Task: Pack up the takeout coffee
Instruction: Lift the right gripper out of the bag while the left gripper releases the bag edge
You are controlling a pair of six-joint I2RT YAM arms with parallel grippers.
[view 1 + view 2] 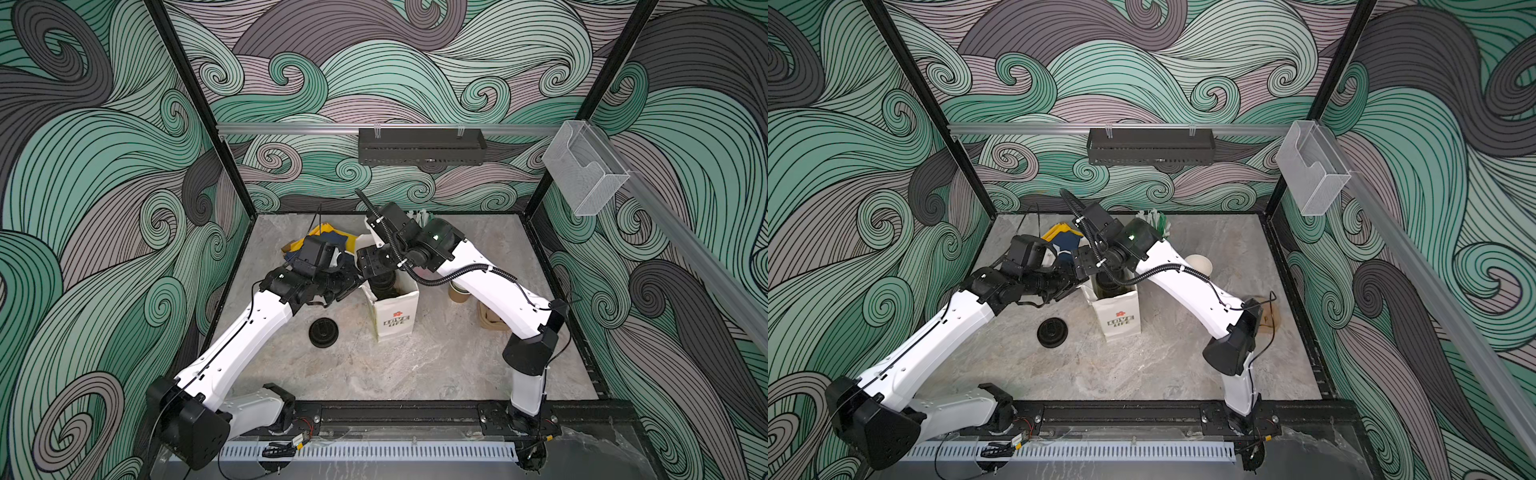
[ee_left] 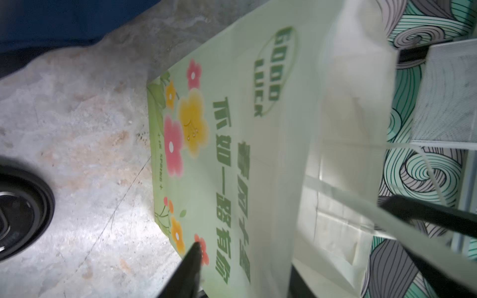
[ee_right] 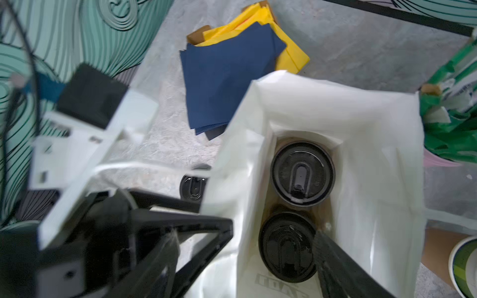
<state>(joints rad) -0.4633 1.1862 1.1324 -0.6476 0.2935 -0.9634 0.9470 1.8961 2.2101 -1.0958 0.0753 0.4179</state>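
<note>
You'll see a loose black lid (image 1: pixel 323 332) near left on the marble table (image 1: pixel 415 374), blue and yellow napkins (image 3: pixel 227 77) far left, and stacked lidless cups (image 1: pixel 459 293) to the right.

Soft, even overhead light fills both top views. The arms (image 1: pixel 257 324) cast only faint shadows on the worktop (image 1: pixel 436 365), and the frame posts (image 1: pixel 199 108) bow near the edges. The left wrist view smears the bag (image 2: pixel 232 154) with motion blur. In the right wrist view the lidded cups (image 3: pixel 302 175) glint sharply, while the foreground is out of focus.
</note>
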